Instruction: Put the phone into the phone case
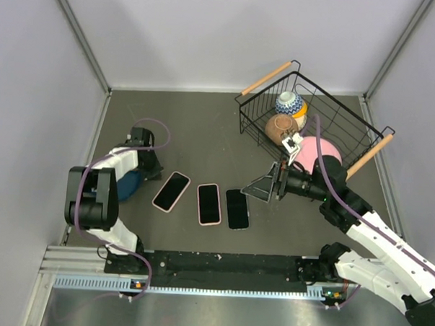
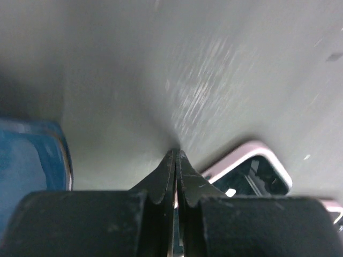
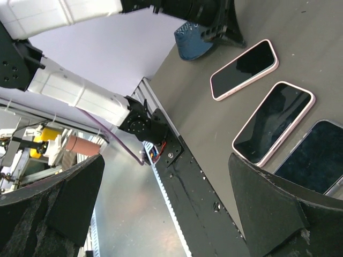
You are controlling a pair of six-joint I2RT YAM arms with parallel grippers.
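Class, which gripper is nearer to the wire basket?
Right. The right gripper is just in front of the basket, off its near-left corner; the left gripper is far to its left, beside the leftmost phone.

Blurred blue object (image 2: 29,155), cut off left of the fingers (image 2: 159,186); pink-rimmed phone or case (image 2: 252,168) half hidden right of them.

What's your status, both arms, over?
Left pincer shut, empty, beside blue object. Right pincer open near dark phone. Pink-rimmed pieces flat on table. Nothing blocking.
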